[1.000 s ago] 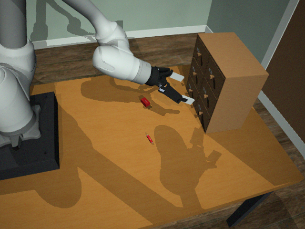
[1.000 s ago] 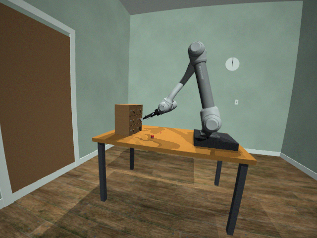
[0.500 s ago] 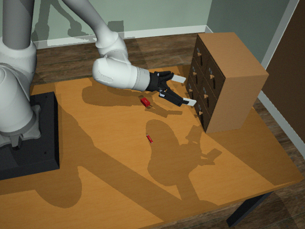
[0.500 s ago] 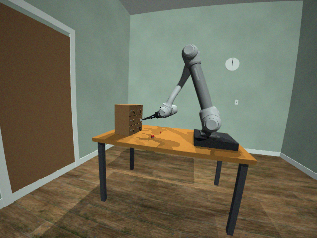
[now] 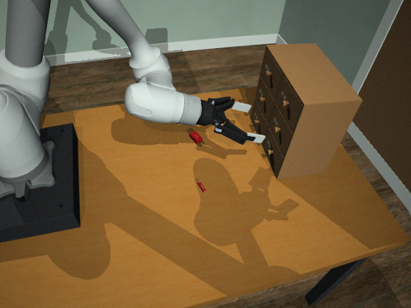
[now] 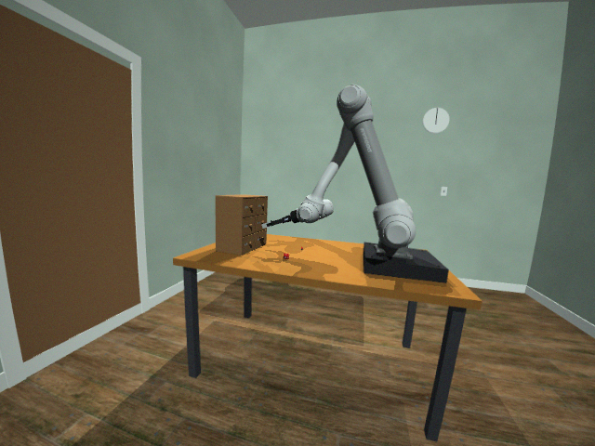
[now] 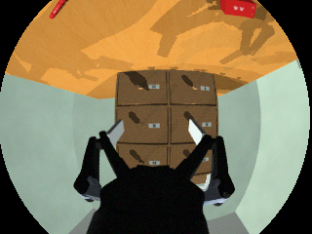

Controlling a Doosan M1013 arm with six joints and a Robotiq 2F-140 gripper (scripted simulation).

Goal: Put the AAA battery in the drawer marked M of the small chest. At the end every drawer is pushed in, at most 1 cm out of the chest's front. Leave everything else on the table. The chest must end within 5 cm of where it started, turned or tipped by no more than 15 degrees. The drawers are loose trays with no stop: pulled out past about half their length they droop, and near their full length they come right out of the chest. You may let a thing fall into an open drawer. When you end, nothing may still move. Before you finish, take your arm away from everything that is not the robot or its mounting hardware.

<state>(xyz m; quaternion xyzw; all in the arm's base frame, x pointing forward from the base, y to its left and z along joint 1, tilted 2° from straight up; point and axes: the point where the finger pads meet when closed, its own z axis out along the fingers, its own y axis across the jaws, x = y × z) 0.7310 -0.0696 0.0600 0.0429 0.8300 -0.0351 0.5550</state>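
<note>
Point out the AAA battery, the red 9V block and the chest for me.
AAA battery (image 5: pixel 201 186) (image 7: pixel 58 9): top and wrist views, red casing.
Red 9V block (image 5: pixel 196 136) (image 7: pixel 238 8): top and wrist views, body.
Chest (image 5: pixel 320 139) (image 6: pixel 229 224): top and exterior views, side panel.

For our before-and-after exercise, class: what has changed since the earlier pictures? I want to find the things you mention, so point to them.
The open gripper (image 5: pixel 248 122) (image 7: pixel 156 125) came down slightly, levelling out before the chest (image 5: pixel 318 79) (image 6: pixel 230 223). Nothing was grasped. Battery (image 5: pixel 201 186) and red block (image 5: pixel 196 136) stayed put.
</note>
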